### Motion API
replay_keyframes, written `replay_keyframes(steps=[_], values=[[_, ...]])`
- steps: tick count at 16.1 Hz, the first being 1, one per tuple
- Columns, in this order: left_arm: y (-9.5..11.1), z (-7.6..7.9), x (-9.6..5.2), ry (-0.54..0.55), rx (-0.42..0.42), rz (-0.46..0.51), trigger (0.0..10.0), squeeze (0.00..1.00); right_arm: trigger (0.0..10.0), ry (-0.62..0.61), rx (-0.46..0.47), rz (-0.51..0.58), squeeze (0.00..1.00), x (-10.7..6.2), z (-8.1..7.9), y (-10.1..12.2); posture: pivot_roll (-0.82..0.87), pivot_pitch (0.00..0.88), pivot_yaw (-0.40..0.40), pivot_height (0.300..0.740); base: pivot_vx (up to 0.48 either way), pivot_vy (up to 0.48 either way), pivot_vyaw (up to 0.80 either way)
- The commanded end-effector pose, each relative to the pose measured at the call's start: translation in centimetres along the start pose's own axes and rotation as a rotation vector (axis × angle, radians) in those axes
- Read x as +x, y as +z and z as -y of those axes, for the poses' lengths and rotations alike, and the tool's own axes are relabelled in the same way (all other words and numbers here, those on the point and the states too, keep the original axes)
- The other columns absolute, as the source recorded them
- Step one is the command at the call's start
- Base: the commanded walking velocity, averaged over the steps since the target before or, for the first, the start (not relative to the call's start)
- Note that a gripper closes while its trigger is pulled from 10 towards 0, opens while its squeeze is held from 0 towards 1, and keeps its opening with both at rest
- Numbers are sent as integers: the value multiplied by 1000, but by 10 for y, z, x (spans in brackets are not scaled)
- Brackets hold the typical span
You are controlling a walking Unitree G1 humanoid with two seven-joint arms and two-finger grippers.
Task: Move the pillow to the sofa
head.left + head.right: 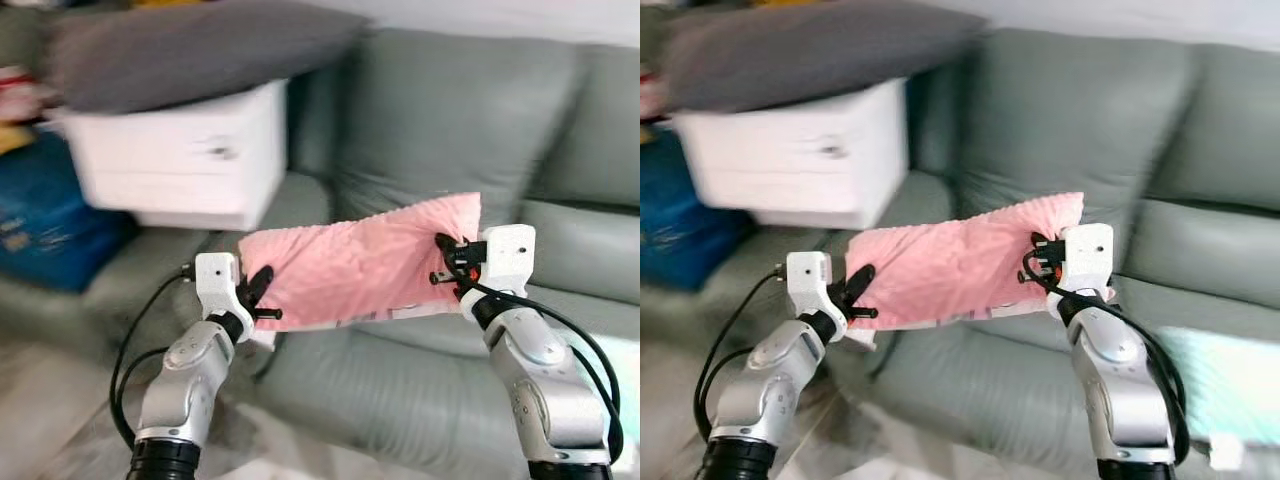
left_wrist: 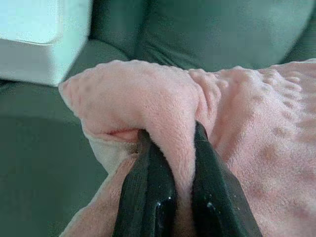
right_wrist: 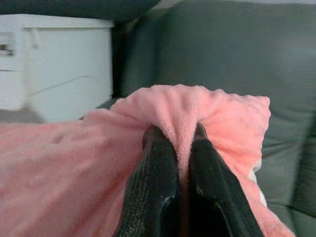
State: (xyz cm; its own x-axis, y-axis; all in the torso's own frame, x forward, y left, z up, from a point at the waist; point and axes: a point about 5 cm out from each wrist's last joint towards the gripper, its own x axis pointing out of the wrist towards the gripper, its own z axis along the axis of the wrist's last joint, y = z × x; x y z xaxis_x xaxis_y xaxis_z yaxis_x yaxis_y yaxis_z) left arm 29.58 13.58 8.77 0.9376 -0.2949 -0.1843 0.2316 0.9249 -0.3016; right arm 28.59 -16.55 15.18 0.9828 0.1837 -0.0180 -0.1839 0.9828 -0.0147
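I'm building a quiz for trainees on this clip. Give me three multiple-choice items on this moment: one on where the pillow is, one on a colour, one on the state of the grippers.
1. Where is the pink pillow?
A. Lying on the floor
B. Held up in front of the green sofa
C. On top of the white cabinet

2. What colour is the cushion on top of the white cabinet?
A. Grey
B. Yellow
C. Pink

3. How do the grippers stand?
A. Both open, apart from the pillow
B. Left open, right shut
C. Both shut on the pillow's ends

Answers: 1 B, the pillow hangs between the two arms before the sofa seat. 2 A, it is dark grey. 3 C, the left gripper and the right gripper each pinch a fold of pink fabric.
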Motion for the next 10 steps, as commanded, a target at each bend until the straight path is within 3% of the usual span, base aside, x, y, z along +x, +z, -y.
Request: replay_keyframes(steps=[1,3,10], values=[[4,-6,-3,16,6,9,10000,0,10000,31,5,34,0,2,-8,8,-193,0,9,740,0,0,-800],[3,-6,-3,16,5,5,10000,0,10000,35,6,34,0,2,-9,8,-192,0,7,740,0,0,-653],[4,-5,-3,19,1,8,10000,0,10000,42,1,30,0,3,-10,8,-192,0,6,740,0,0,0]])
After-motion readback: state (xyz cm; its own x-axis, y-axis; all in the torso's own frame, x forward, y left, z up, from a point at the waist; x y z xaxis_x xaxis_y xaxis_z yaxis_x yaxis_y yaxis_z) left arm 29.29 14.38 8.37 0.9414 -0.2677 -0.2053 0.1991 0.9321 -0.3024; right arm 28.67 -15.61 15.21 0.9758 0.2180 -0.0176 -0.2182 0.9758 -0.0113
